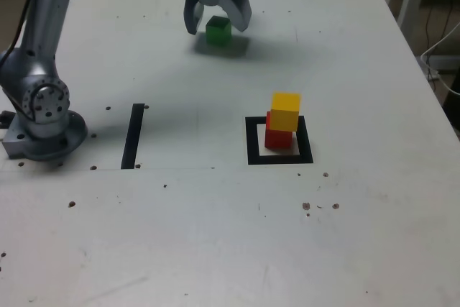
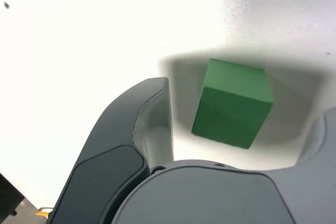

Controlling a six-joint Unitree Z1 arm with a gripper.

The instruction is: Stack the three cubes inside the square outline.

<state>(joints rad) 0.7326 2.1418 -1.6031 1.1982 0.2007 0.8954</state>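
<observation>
Jaws spread wide, one either side of the green cube (image 1: 218,31), gaps visible on both sides in the wrist view, so no grip; gripper (image 1: 218,28) lowered over it at the far side of the white table (image 1: 215,249). Cube rests flat on the tabletop. Nearer, toward the exterior view's right, yellow cube (image 1: 285,111) sits on red cube (image 1: 277,138), slightly skewed, inside the black square outline (image 1: 253,141); a single black strip (image 1: 133,136) lies well apart to the left.
</observation>
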